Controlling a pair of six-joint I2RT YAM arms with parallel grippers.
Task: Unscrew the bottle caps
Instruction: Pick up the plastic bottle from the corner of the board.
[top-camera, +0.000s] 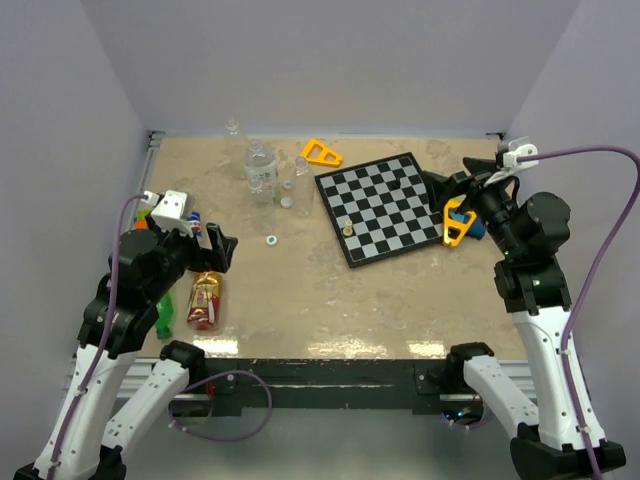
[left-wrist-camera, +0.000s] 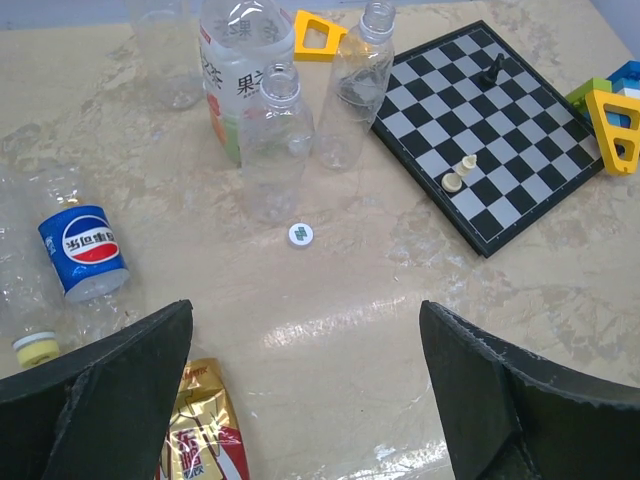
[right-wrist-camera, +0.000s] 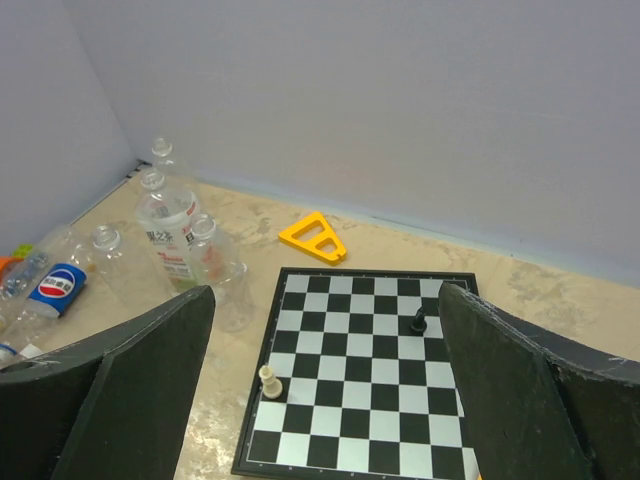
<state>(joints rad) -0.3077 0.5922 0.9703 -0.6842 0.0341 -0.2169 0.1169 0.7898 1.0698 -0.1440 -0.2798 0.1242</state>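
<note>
- Both arms hover over the table (top-camera: 300, 300); the left gripper (left-wrist-camera: 305, 325) and the right gripper (right-wrist-camera: 325, 300) are each spread wide and hold nothing
- A blue-label bottle (left-wrist-camera: 82, 252) lies on its side at the left, beside a clear one with a yellow cap (left-wrist-camera: 37, 347) at its neck end; a green bottle (top-camera: 165, 315) lies beside the left arm
- A white cap (left-wrist-camera: 301, 234) sits loose near the upright clear bottles (left-wrist-camera: 270, 150)
- Risk: the thin lying bottle may roll or crumple when pinched, so twisting would turn bottle and cap together; a careless reach could topple the clear bottles
</note>
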